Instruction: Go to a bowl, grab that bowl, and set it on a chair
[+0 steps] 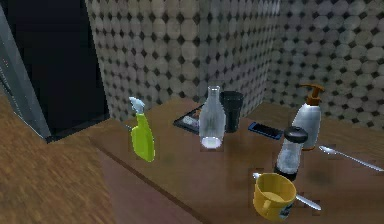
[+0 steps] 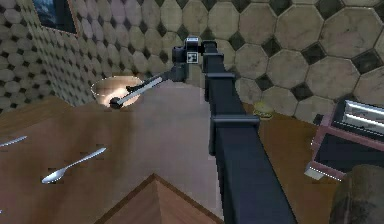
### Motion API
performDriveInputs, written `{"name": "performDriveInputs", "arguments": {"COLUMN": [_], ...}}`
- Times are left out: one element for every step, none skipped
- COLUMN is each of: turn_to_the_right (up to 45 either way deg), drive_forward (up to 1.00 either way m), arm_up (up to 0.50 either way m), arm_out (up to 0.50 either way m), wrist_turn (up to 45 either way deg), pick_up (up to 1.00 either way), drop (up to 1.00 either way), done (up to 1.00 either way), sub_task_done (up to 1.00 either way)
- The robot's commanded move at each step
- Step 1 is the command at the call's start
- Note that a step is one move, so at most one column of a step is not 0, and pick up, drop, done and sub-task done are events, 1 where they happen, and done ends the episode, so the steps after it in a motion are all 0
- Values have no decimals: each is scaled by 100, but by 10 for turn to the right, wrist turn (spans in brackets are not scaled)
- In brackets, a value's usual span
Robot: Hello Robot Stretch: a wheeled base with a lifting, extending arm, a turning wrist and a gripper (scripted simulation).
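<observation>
On the brown wooden table (image 1: pixel 120 175) in the forward view, three bottles: one yellow-green plastic spray bottle (image 1: pixel 143 132), one clear glass bottle (image 1: pixel 211 120), one white pump bottle with a brown top (image 1: pixel 308 120). Just behind the glass one, a single dark cup (image 1: pixel 232 110). Two flat dark slabs: one (image 1: pixel 188 123) left of the glass bottle, one phone-like (image 1: pixel 266 130) to its right. Nearer, one glass shaker with a dark cap (image 1: pixel 290 153) and one yellow ceramic mug (image 1: pixel 271 194). Two silver utensils (image 1: pixel 350 155) (image 1: pixel 305 202).

In the arm side view, one shallow tan round bowl (image 2: pixel 112 86) near the tiled wall (image 2: pixel 300 40), with the thin fingers of the gripper (image 2: pixel 120 100) lying across it. Cannot tell whether grasping it, with the tabletop right behind. Two silver utensils (image 2: pixel 70 165) (image 2: pixel 10 142) at lower left.
</observation>
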Motion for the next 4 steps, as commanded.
{"name": "performDriveInputs", "arguments": {"turn_to_the_right": [0,0,0,-450], "drive_forward": [0,0,0,0], "arm_up": [0,0,0,0], "arm_out": [0,0,-46,0], "wrist_turn": [-450,-60,0,0], "pick_up": [0,0,0,0], "drop": [0,0,0,0], "done": [0,0,0,0], "sub_task_done": [0,0,0,0]}}
